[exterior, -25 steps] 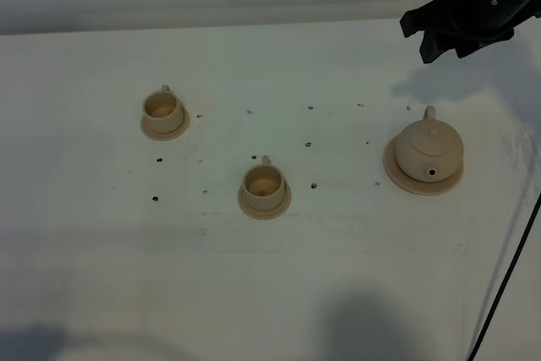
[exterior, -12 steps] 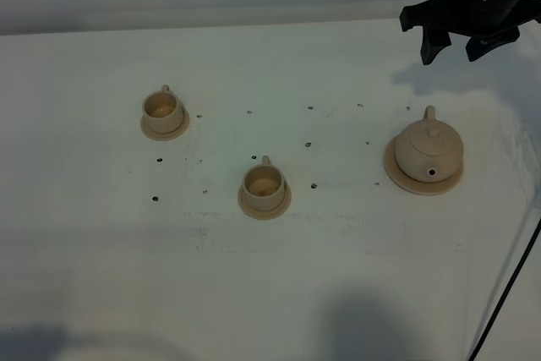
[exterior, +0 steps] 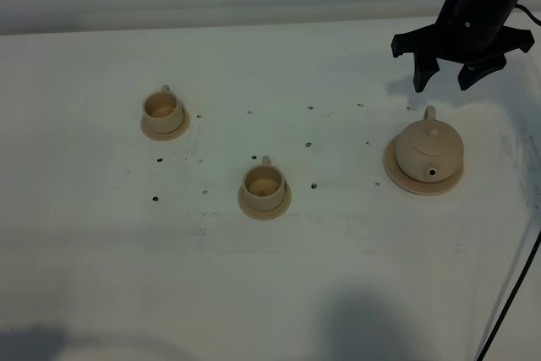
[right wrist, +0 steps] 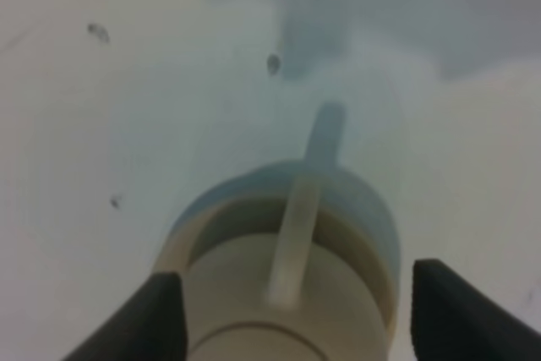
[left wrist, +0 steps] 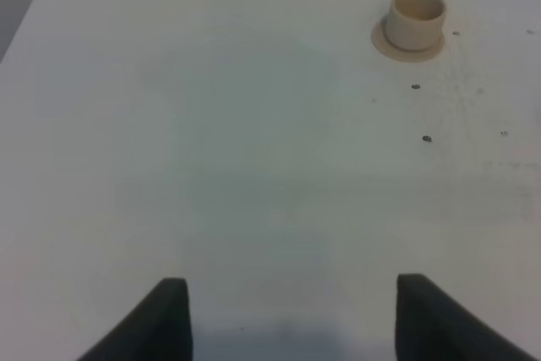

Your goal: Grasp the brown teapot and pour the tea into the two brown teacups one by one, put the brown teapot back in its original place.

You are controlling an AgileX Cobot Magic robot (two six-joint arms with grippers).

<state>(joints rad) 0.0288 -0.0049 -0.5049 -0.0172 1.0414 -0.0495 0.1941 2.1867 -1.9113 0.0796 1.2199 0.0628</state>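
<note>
Beige single teapot [exterior: 428, 151] on saucer [exterior: 397, 177], two teacups [exterior: 163, 108] [exterior: 264, 183], right fingers [exterior: 420, 70] spread wide, left fingers [left wrist: 167, 320] spread, both empty

Right arm poised at the brown teapot with jaws spread; left gripper parted too.

The right gripper [exterior: 445, 82] hangs just behind the brown teapot [exterior: 428, 150], on its handle side and clear of it, with the dark arm slanting in from farther back. Its two black fingers [exterior: 420, 80] point downward and stand wide apart, gripping nothing, and the wrist view lines the teapot's handle up between them. The left gripper [left wrist: 296, 319] shows two dark fingertips spread wide and empty. Its place relative to the teapot cannot be told.
</note>
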